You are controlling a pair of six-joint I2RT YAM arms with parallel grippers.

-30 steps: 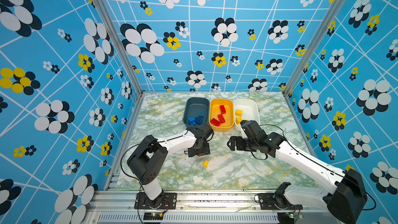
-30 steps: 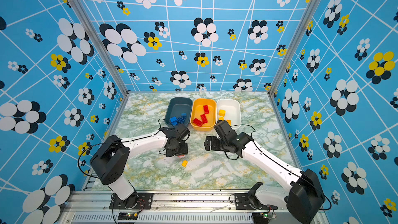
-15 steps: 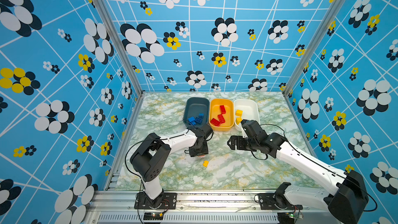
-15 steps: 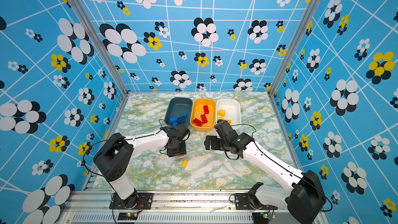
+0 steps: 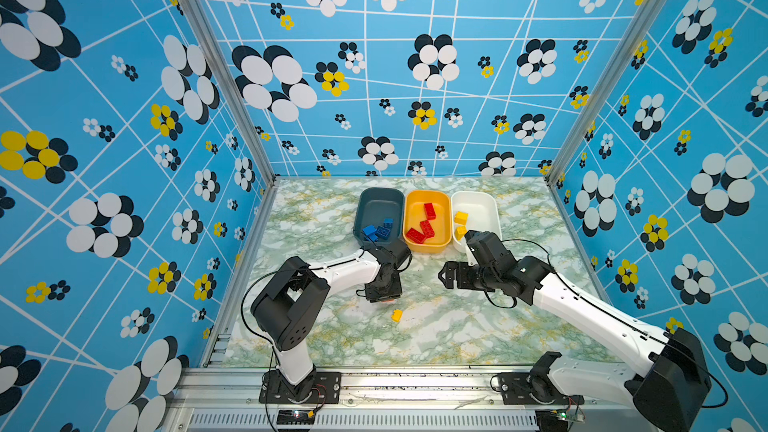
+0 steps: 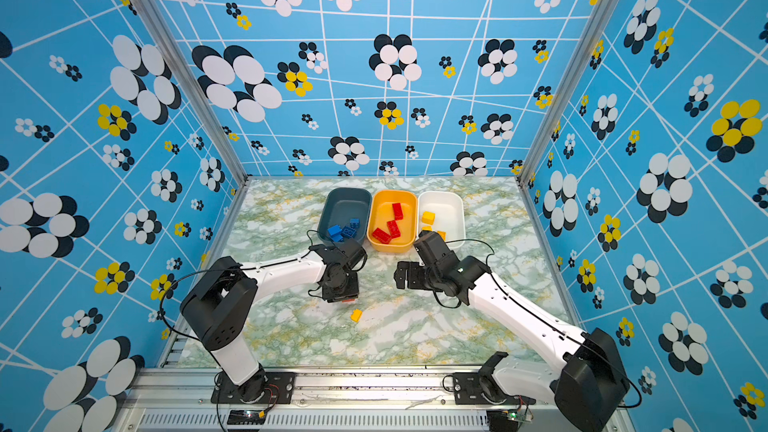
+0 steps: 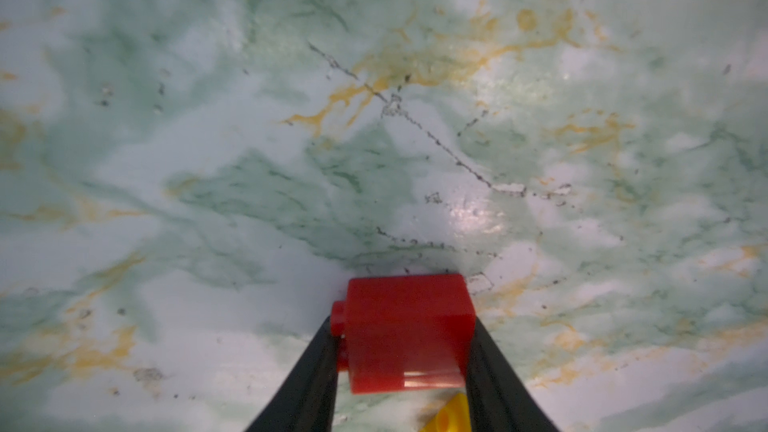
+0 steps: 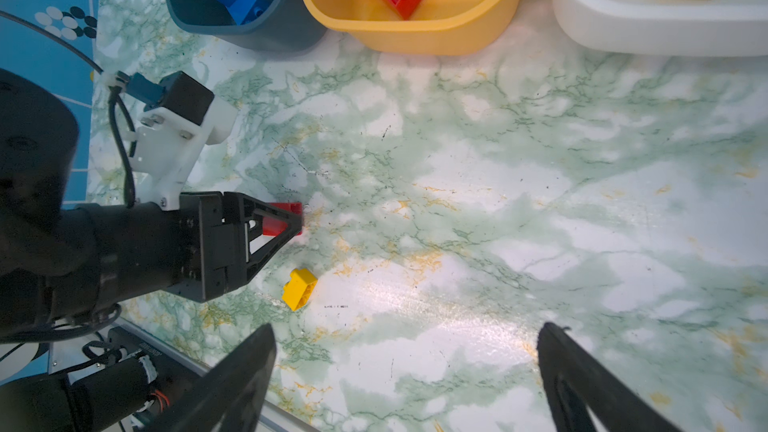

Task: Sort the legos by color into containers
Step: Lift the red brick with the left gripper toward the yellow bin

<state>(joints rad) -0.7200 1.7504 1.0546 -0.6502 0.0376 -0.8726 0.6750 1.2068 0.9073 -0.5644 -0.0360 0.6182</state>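
Observation:
My left gripper is shut on a red lego that rests on the marble table; its black fingers press both sides. In both top views this gripper points down in front of the tubs. A loose yellow lego lies just beside it. My right gripper hangs open and empty over bare table. The dark teal container holds blue legos, the orange-yellow container red legos, and the white container yellow legos.
The three tubs stand side by side at the back middle of the table. Patterned blue walls with metal posts close in the left, right and back. A metal rail carrying both arm bases runs along the front edge.
The left gripper's jaws have closed in on the red lego at the table. The right arm has stayed where it was, still open.

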